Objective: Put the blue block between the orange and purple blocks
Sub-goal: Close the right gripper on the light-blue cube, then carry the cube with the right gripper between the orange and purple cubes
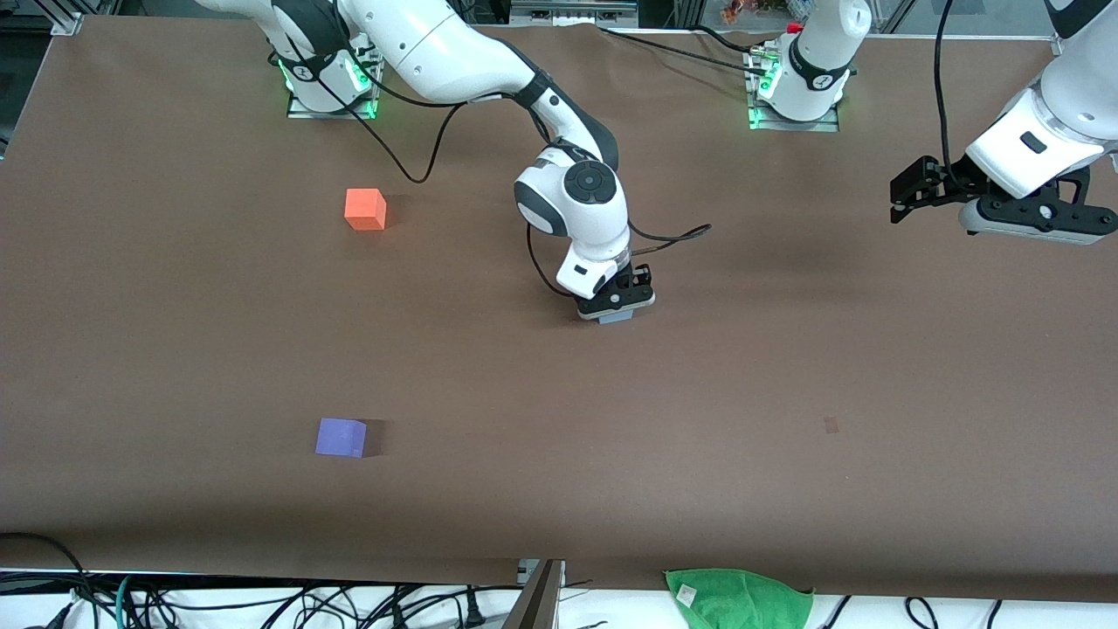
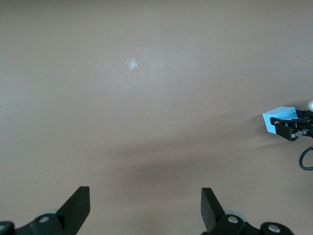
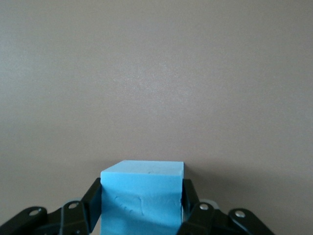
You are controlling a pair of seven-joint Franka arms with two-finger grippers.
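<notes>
- Starting at the right arm's end of the table [image 1: 786, 393], an orange block [image 1: 365, 210] sits closer to the robot bases, and a purple block [image 1: 341, 437] sits nearer the front camera, almost in line with it. They are well apart, and the brown surface between them is bare.
- Next, near the table's middle, the right gripper [image 1: 617, 307] is down at the surface with its fingers [image 3: 93, 198] pressed against two opposite sides of the blue block [image 3: 143, 196]. Whether the block rests on the table or is slightly raised cannot be told.
- Judging from this, the grasp looks made, but the carry has not started: the blue block is well away from the gap it must fill.
- What remains is lifting, moving toward the right arm's end, and setting it down between the two cubes.
- Finally, at the left arm's end, the left gripper [image 1: 904, 194] waits in the air, fingers [image 2: 78, 205] spread wide and empty.
</notes>
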